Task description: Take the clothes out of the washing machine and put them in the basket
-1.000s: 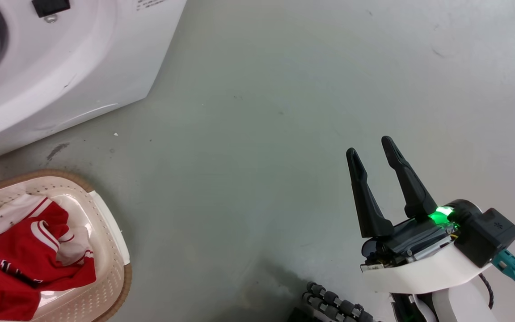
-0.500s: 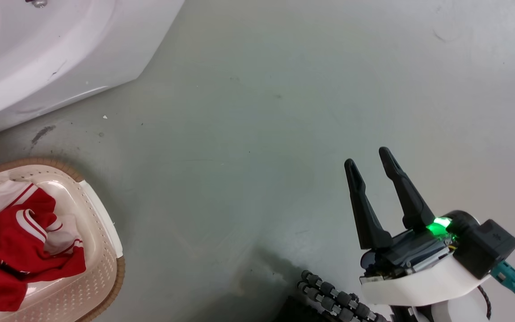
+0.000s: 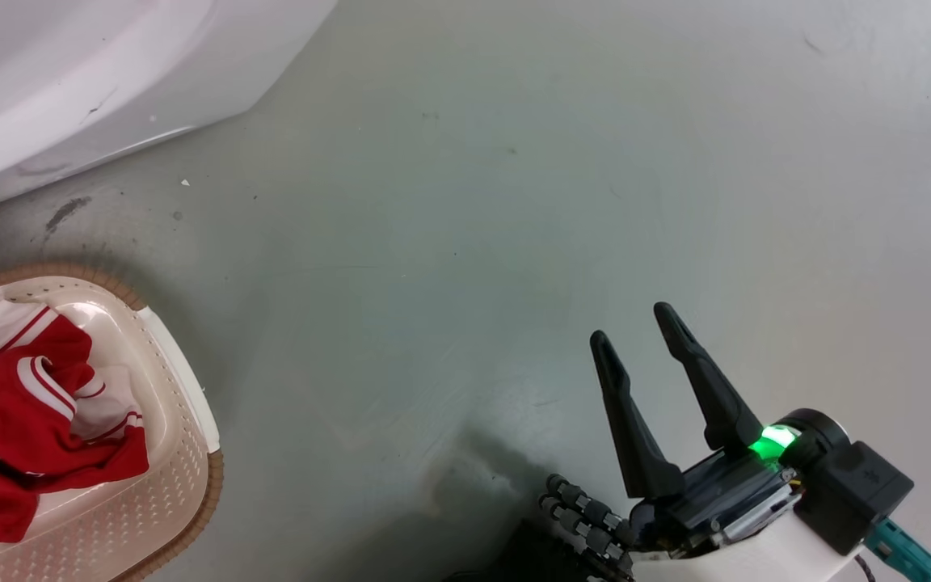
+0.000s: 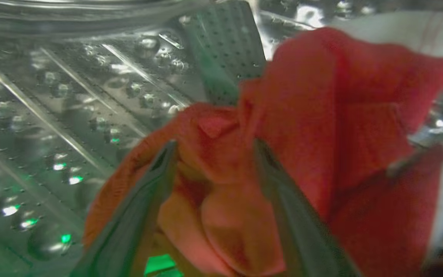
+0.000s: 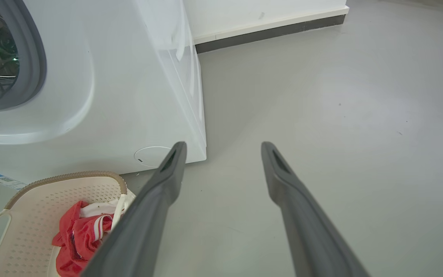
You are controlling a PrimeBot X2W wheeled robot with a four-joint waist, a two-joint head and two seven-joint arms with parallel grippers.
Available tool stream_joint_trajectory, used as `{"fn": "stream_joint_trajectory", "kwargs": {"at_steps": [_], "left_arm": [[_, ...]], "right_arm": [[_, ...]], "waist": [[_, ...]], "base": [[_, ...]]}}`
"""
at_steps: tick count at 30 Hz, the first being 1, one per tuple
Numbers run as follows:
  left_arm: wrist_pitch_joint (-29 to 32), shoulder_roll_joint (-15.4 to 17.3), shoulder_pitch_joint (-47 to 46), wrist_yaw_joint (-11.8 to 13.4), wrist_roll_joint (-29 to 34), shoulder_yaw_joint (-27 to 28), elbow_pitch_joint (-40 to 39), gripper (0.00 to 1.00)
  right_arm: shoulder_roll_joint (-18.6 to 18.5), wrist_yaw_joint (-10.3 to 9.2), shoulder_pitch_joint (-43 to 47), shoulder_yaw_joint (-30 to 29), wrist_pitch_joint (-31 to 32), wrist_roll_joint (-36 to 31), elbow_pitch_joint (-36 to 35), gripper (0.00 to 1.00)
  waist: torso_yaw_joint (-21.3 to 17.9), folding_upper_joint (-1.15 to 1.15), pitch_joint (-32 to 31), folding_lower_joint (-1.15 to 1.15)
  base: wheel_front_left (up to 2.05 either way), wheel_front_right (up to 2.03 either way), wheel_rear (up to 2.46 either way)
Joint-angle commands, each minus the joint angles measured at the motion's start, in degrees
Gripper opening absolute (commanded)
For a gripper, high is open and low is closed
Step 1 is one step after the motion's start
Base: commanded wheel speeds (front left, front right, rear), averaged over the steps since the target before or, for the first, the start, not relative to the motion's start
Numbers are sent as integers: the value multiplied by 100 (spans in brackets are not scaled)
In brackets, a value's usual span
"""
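Inside the perforated steel drum [image 4: 52,115] of the washing machine [image 3: 69,73], my left gripper [image 4: 214,150] is open, its two fingers astride a bunched fold of a red garment [image 4: 321,115]; white fabric shows at the upper right. The machine's grey-gasketed porthole [image 5: 33,57] is at the upper left of the right wrist view. The cream basket [image 3: 166,485], brown-rimmed, stands on the floor in front of the machine and holds red and white clothes [image 3: 21,420]; the basket [image 5: 52,192] and those clothes [image 5: 75,238] recur in the right wrist view. My right gripper [image 3: 634,325] hangs open and empty over bare floor, well right of the basket, seen too as gripper [image 5: 223,146].
Grey floor [image 3: 465,242] stretches between the basket and my right arm. A white wall with a dark baseboard [image 5: 267,30] runs behind the machine. Dark ridged rollers [image 3: 587,517] of my base sit at the bottom, beside the right wrist.
The head camera has shifted: machine and basket slide up and left in the picture. My right gripper sits lower and a little further left in view, still open.
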Motion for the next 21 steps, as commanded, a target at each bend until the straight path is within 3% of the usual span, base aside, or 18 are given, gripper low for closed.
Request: {"fn": "stream_joint_trajectory", "kwargs": {"at_steps": [1, 6, 12, 13, 14, 21], "left_arm": [[29, 47, 17, -33, -37, 9, 14, 100], [224, 206, 210, -163, -160, 7, -43, 100], [309, 141, 335, -292, -281, -39, -278, 100], [256, 128, 346, -307, -278, -51, -365, 21], [196, 136, 340, -269, -277, -33, -427, 0], [-442, 302, 162, -209, -239, 107, -601, 0]], "right_arm": [[12, -4, 57, 36, -10, -58, -60, 100], [11, -4, 147, 127, -10, -187, -227, 100], [12, -4, 154, 218, -10, -241, -258, 100], [12, -4, 142, 242, -10, -241, -257, 100], [12, -4, 125, 261, -10, -227, -267, 100], [12, -4, 39, 303, -10, -189, -207, 100]], "waist": [[24, 0, 37, 0], [78, 0, 139, 0], [100, 0, 212, 0], [100, 0, 217, 0], [99, 0, 220, 0], [45, 0, 201, 0]], "base": [[15, 15, 15], [12, 12, 12], [3, 3, 3], [3, 3, 3], [2, 2, 2], [0, 0, 0]]}}
